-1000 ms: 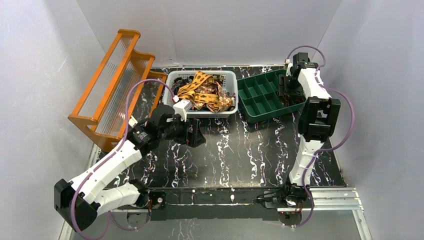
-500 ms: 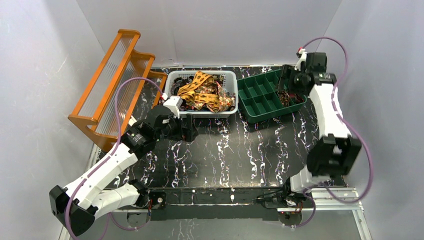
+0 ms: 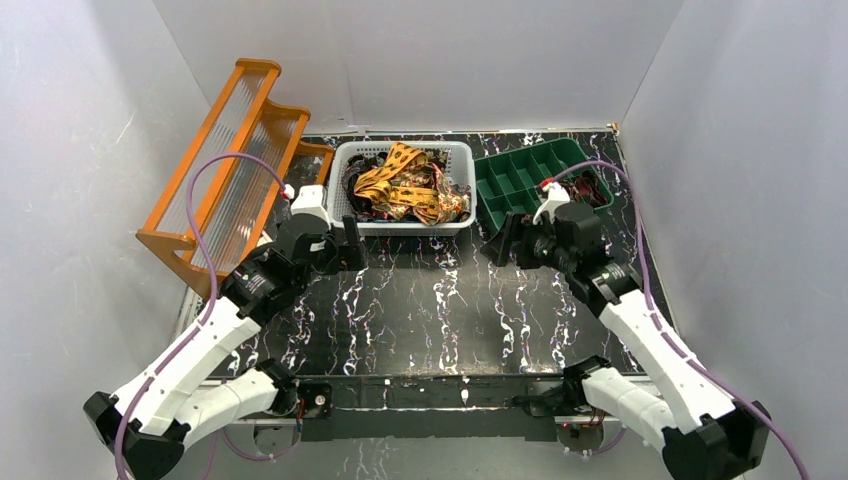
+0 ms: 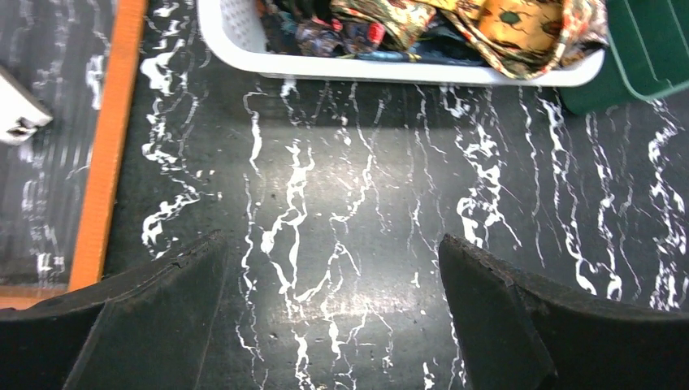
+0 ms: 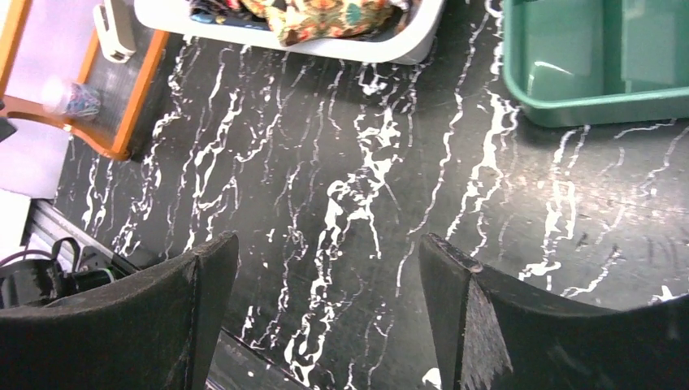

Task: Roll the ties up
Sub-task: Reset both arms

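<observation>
A tangled heap of ties [image 3: 405, 190], yellow-orange and dark patterned, fills the white basket [image 3: 400, 226] at the back of the table. A dark patterned tie bundle [image 3: 592, 190] lies in a right compartment of the green tray [image 3: 510, 185]. My left gripper [image 3: 355, 245] hovers open just in front of the basket's left corner, nothing between its fingers [image 4: 162, 309]. My right gripper [image 3: 500, 245] is open too, over bare tabletop in front of the tray. The left wrist view shows the ties [image 4: 487, 24] above the basket rim [image 4: 406, 71]. The right wrist view catches the ties' edge [image 5: 325, 16].
An orange ribbed rack [image 3: 230, 170] stands at the back left, close beside my left arm. The black marbled tabletop [image 3: 440, 310] stretches between the two grippers. The green tray's corner [image 5: 593, 97] and the rack's foot [image 5: 122, 122] show in the right wrist view.
My right arm swung away from the green tray up over the table in front of it, its jaws widening. The left gripper drew back to the left, toward the basket's corner.
</observation>
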### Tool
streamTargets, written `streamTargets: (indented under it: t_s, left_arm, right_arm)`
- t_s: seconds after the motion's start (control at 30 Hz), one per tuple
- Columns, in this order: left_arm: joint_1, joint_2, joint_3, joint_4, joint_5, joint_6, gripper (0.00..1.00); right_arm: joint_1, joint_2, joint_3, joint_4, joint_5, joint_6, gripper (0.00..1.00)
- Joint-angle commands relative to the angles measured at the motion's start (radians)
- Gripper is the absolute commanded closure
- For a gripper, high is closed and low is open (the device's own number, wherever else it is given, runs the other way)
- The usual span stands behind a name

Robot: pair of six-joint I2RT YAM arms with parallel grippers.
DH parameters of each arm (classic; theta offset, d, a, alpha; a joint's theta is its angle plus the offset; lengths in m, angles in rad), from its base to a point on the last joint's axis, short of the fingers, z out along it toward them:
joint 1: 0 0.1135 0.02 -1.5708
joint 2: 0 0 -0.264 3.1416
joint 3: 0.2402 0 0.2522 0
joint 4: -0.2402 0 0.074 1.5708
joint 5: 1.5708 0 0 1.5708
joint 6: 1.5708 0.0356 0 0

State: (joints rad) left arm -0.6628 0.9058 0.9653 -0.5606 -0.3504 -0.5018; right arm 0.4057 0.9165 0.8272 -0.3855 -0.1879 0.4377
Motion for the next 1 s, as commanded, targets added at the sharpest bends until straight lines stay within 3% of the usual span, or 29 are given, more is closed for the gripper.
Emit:
streamTargets:
  t_s: [0.0,0.3,0.6,0.7,0.8,0.97]
  left_arm:
    - [0.004,-0.029,0.031,-0.053,-0.151,-0.045,0.02]
    - [0.003,-0.027,0.046,-0.091,-0.21,-0.042,0.02]
    - [0.013,0.062,0.104,-0.096,-0.155,0.07,0.02]
    - [0.119,0.114,0.143,-0.092,-0.032,0.12,0.02]
    - [0.33,0.141,0.17,-0.071,0.172,0.144,0.02]
    - [0.359,0.161,0.281,-0.121,0.176,0.164,0.02]
  right_arm:
    - [0.147,-0.049,-0.036,0.098,0.138,0.077,0.11]
    - [0.604,0.201,0.173,0.0,0.687,-0.019,0.07]
    - [0.621,0.24,0.253,0.044,0.88,-0.222,0.01]
    - [0.588,0.243,0.268,0.031,0.909,-0.248,0.01]
    - [0.421,0.261,0.333,-0.07,0.789,-0.189,0.01]
    - [0.085,0.218,0.344,-0.108,0.506,-0.143,0.01]
